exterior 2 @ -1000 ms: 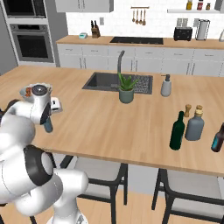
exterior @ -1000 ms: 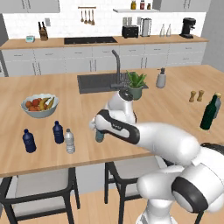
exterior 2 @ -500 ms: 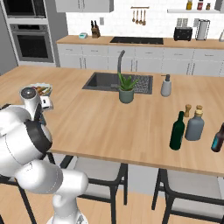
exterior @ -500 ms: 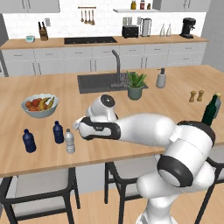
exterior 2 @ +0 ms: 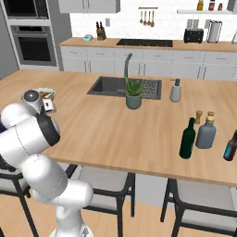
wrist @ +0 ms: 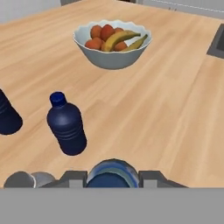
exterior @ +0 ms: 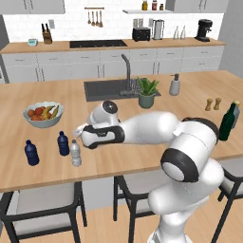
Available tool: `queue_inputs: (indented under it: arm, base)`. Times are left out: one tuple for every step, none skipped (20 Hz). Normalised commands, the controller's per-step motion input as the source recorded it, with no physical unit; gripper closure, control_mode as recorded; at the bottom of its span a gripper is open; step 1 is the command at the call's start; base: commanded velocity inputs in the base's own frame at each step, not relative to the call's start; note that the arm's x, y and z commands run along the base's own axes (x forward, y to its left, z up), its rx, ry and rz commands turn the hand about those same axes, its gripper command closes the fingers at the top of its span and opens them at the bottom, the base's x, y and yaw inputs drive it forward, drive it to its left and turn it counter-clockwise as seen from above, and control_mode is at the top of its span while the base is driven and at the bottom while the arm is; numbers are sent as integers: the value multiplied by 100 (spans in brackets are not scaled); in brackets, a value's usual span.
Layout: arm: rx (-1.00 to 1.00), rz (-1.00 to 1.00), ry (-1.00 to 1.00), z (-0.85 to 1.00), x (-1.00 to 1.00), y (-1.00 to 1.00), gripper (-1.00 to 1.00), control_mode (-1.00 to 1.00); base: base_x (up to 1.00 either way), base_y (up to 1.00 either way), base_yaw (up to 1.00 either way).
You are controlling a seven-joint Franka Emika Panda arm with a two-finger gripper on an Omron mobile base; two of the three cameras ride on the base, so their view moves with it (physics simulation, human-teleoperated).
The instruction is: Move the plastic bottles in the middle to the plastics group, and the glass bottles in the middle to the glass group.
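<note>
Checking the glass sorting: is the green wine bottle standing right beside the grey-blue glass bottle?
Yes, the green wine bottle stands upright just left of the grey-blue glass bottle.

Over the second, the arm swung from mid-counter leftward. The gripper (exterior: 79,132) came to hang low beside the navy bottle (exterior: 63,143) and the clear bottle (exterior: 76,153), a teal bottle (wrist: 112,175) showing between its fingers in the hand view. From the right base view the hand drew toward the fruit bowl (exterior 2: 40,94).
</note>
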Motion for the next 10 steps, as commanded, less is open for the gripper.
queue_inputs:
  arm:
    - [3, 0, 0, 0, 19, 39, 100, -100]
    - [2, 0, 0, 0, 18, 38, 100, -100]
    - [1, 0, 0, -1, 18, 34, 100, -100]
    - [0, 0, 0, -2, 18, 28, 100, -100]
    - [0, 0, 1, -4, 16, 21, 100, -100]
    - [0, 0, 3, -6, 14, 15, 100, -100]
    - [0, 0, 6, -9, 12, 14, 100, -100]
    - [0, 0, 8, -13, 11, 16, 100, -100]
    - [1, 0, 13, -13, 9, 10, 100, -100]
    - [2, 0, 17, -15, 10, 14, 100, -100]
  base:
    - [0, 0, 0]
    - [0, 0, 0]
    - [0, 0, 0]
    - [0, 0, 0]
    - [0, 0, 0]
    - [0, 0, 0]
    - [0, 0, 0]
    - [0, 0, 0]
    - [0, 0, 0]
    - [0, 0, 0]
